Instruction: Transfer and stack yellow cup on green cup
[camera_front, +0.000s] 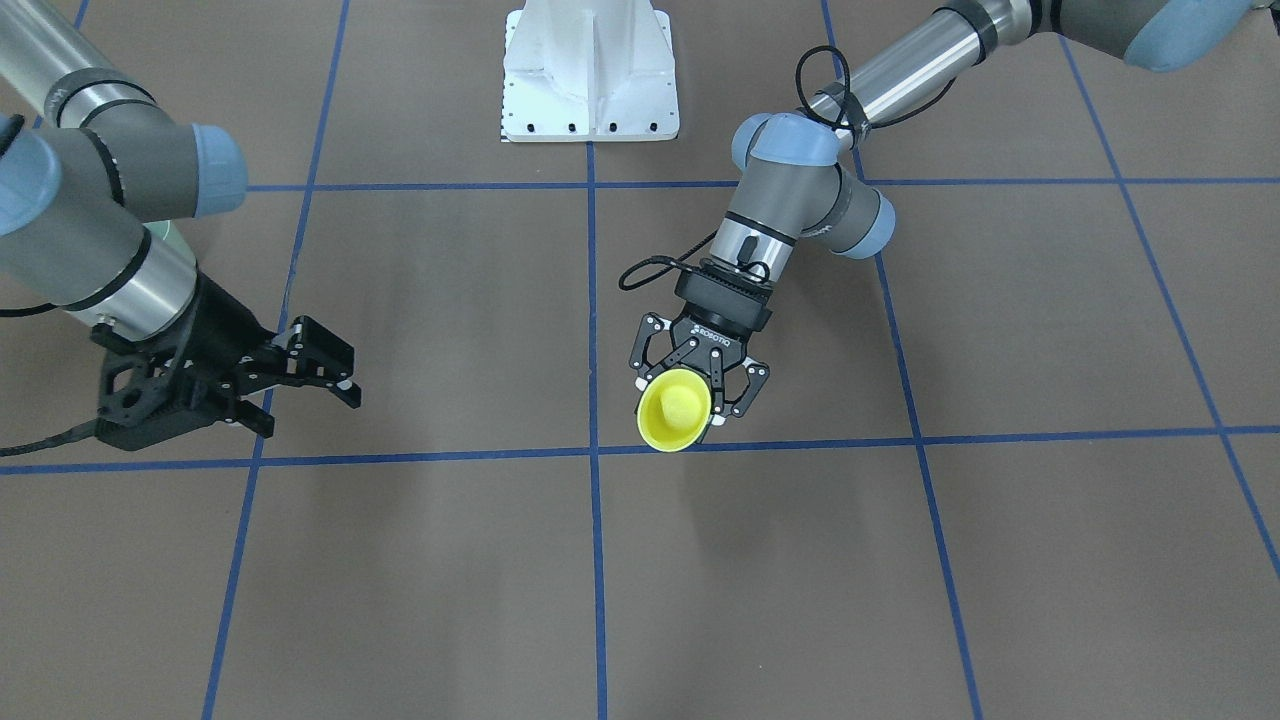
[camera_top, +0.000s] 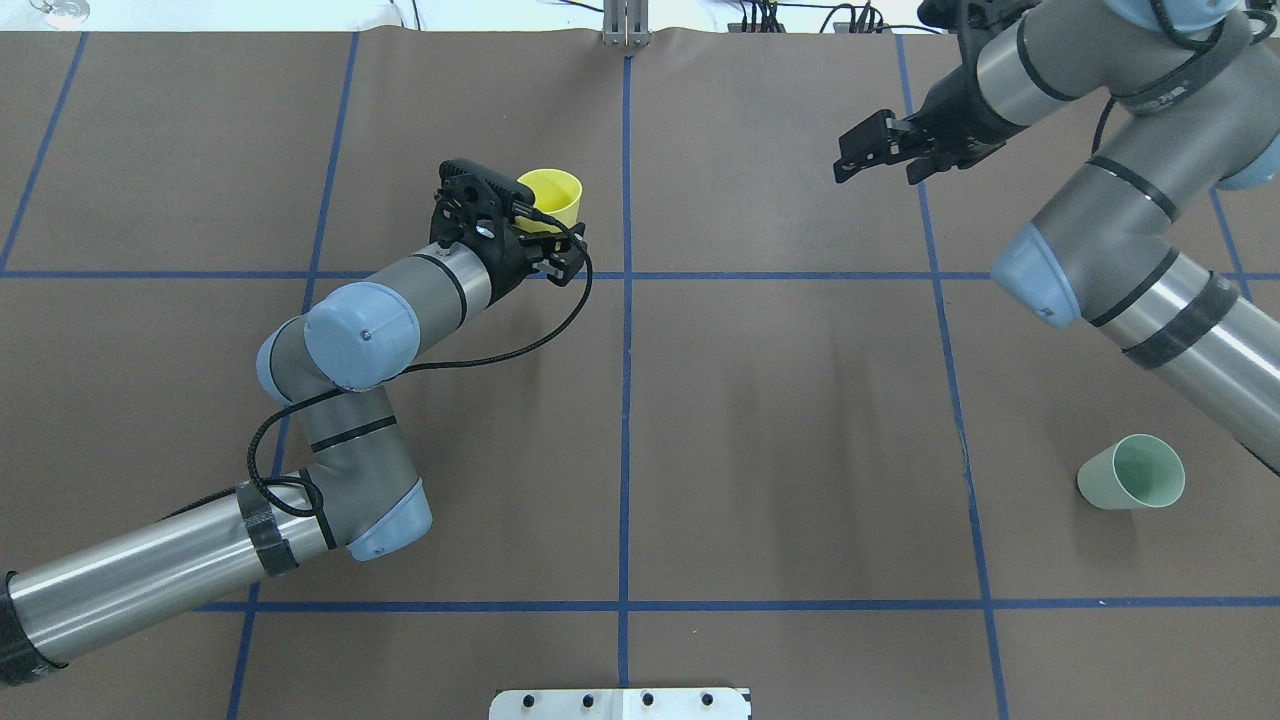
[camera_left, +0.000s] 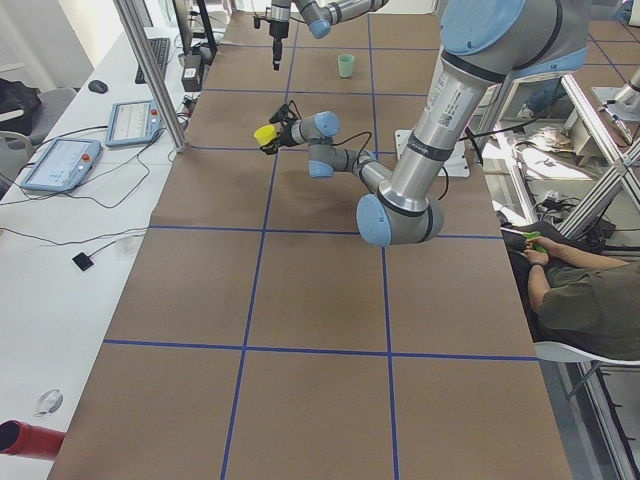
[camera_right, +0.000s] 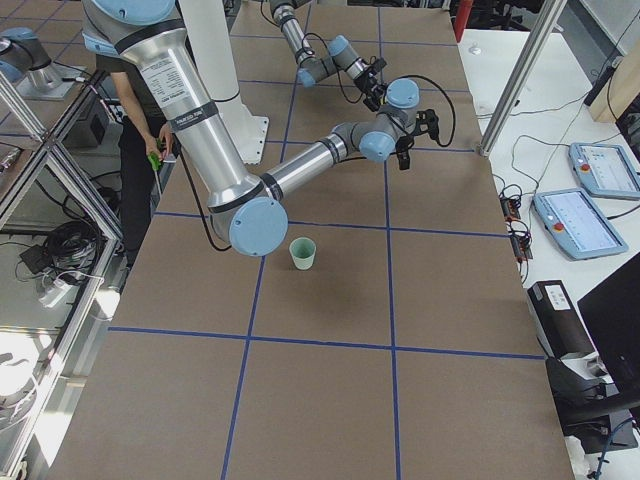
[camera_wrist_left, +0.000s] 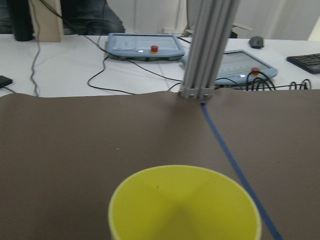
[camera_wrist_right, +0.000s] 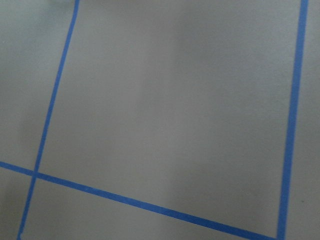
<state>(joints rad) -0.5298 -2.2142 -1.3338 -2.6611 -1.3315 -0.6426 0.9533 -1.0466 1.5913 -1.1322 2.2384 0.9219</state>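
Note:
My left gripper (camera_front: 682, 408) is shut on the yellow cup (camera_front: 673, 412) and holds it just above the table, strongly tilted with its mouth facing away from me. The cup also shows in the overhead view (camera_top: 551, 196) and fills the bottom of the left wrist view (camera_wrist_left: 185, 205). The green cup (camera_top: 1131, 472) stands upright on the table on my right side, close to my right arm's forearm; it also shows in the right side view (camera_right: 302, 252). My right gripper (camera_top: 878, 168) is open and empty, raised over the far right of the table, well away from both cups.
A white base plate (camera_front: 590, 75) sits at the robot's edge of the table. Blue tape lines (camera_wrist_right: 150, 206) mark a grid on the brown table cover. An aluminium post (camera_wrist_left: 207, 50) and teach pendants stand beyond the far edge. A seated person (camera_left: 585, 295) is beside the table.

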